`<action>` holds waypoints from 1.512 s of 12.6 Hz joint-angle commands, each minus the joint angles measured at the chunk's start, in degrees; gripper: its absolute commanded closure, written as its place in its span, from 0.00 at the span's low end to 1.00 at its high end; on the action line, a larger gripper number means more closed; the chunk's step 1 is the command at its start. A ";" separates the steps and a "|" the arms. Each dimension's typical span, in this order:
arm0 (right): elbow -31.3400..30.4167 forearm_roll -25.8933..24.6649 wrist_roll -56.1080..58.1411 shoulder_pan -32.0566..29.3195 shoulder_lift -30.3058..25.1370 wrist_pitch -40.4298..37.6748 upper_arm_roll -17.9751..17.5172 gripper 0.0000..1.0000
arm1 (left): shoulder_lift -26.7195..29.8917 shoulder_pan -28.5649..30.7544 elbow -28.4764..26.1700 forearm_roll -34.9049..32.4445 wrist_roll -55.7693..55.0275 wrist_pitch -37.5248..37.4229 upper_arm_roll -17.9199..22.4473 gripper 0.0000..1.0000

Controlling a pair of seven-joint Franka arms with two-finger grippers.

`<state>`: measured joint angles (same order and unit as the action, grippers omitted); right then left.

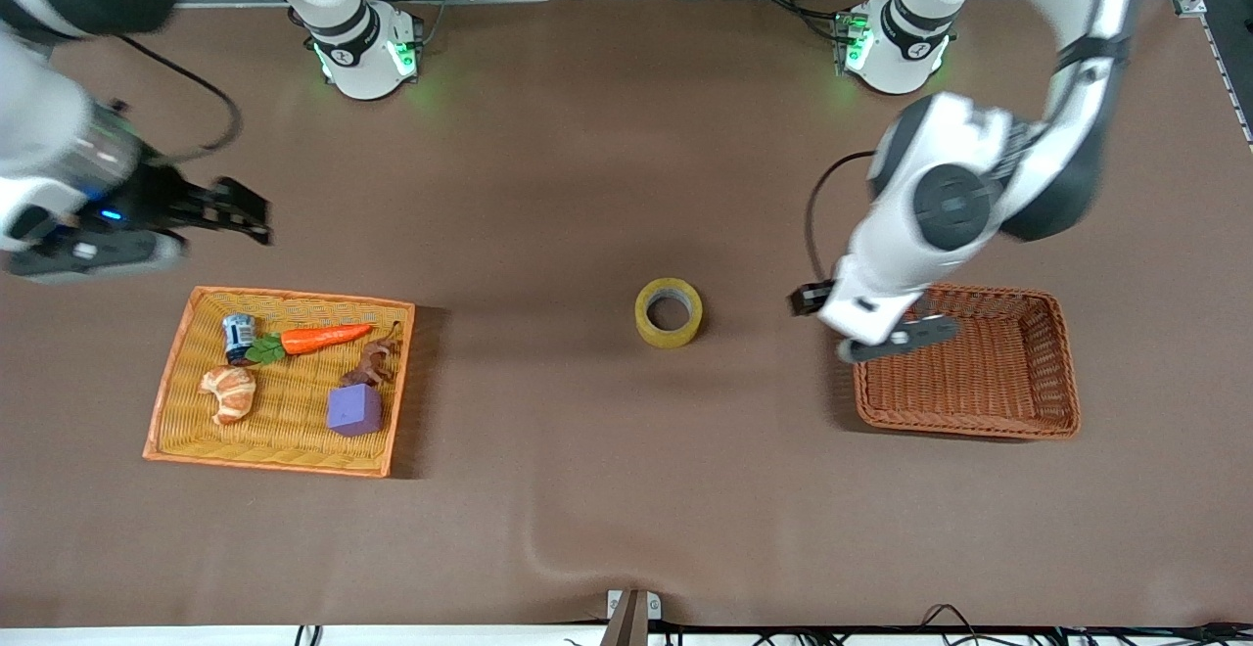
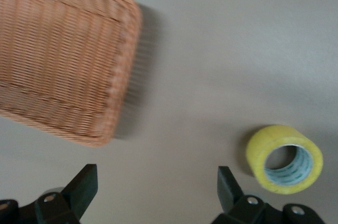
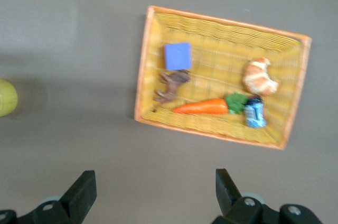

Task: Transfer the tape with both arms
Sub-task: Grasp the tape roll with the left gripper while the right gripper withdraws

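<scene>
The tape [image 1: 669, 311], a yellowish roll with a pale core, lies flat on the brown table between the two baskets. It also shows in the left wrist view [image 2: 284, 159] and at the edge of the right wrist view [image 3: 5, 97]. My left gripper [image 1: 857, 323] hangs open and empty over the brown basket's rim [image 1: 861, 401] at the side toward the tape; its fingers [image 2: 84, 187] stand wide apart. My right gripper [image 1: 243, 213] is open and empty in the air over bare table, just past the yellow basket [image 1: 284, 460]; its fingers [image 3: 82, 192] are wide apart.
The yellow basket [image 3: 222, 23] holds a purple cube [image 1: 354, 409], a croissant [image 1: 229, 392], a carrot [image 1: 323, 338], a small can [image 1: 238, 335] and a brown toy animal [image 1: 370, 364]. The brown wicker basket [image 2: 63, 71] holds nothing.
</scene>
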<state>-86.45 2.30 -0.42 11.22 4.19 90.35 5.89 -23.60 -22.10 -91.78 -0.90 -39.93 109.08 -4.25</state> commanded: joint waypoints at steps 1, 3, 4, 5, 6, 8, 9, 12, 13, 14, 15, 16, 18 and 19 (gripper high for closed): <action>-1.79 0.42 0.94 -6.90 -3.83 -1.48 -1.67 0.00 | -4.59 -4.00 0.90 -0.16 -5.49 5.41 0.30 0.00; -1.88 -0.27 0.86 -9.01 -5.85 -5.43 -1.67 0.00 | -7.76 -7.15 0.82 0.54 -6.65 9.11 0.21 0.00; -2.31 -0.28 0.94 -10.07 -6.81 -6.66 -1.67 0.00 | -9.60 -8.13 0.73 0.63 -7.44 11.65 0.12 0.00; -2.23 -0.54 1.12 -10.34 -7.26 -7.37 -1.58 0.00 | -11.45 -9.27 0.47 0.63 -9.10 14.81 -0.23 0.00; -2.06 -0.54 1.03 -10.95 -8.92 -9.29 -1.58 0.00 | -12.77 -10.24 0.29 0.63 -10.85 17.02 -0.23 0.00; -1.18 -0.54 1.03 -11.13 -9.37 -11.95 -1.58 0.00 | -14.54 -11.56 -0.41 0.63 -11.92 19.66 -0.23 0.00; -1.44 -0.54 1.38 -12.01 -9.29 -10.64 -1.50 0.00 | -14.54 -11.83 -1.63 0.63 -11.93 21.24 -0.32 0.00; -2.32 -5.34 2.09 -10.79 -8.24 -7.21 -1.67 0.00 | -14.63 -12.27 -4.80 0.63 -13.06 26.34 -0.41 0.00; -2.32 -5.72 2.09 -10.35 -7.62 -6.94 -1.67 0.00 | -14.89 -12.44 -4.81 0.63 -13.94 26.44 -0.41 0.04; -2.32 -5.64 1.91 -10.35 -7.62 -7.03 -1.67 0.00 | -14.98 -12.88 -4.81 0.63 -14.38 26.62 -0.41 0.10; -2.14 -5.55 1.65 -10.17 -7.62 -6.94 -1.67 0.00 | -14.98 -12.97 -5.07 0.63 -14.65 26.62 -0.58 0.13; -2.23 -4.94 1.65 -10.08 -7.62 -6.85 -1.67 0.00 | -14.98 -13.06 -5.68 0.72 -14.65 26.62 -0.58 0.14; -2.67 -3.88 1.82 -10.52 -7.44 -6.85 -1.67 0.00 | -14.98 -13.06 -6.04 0.72 -14.65 26.71 -0.67 0.28; -2.58 -3.88 1.82 -10.52 -7.44 -6.85 -1.58 0.00 | -15.16 -13.06 -5.95 0.72 -14.65 26.88 -0.67 0.52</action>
<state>-88.42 -1.73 1.19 0.98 -2.86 83.15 4.38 -39.24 -34.98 -96.73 -0.88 -53.76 134.80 -4.98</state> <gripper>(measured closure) 0.000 0.269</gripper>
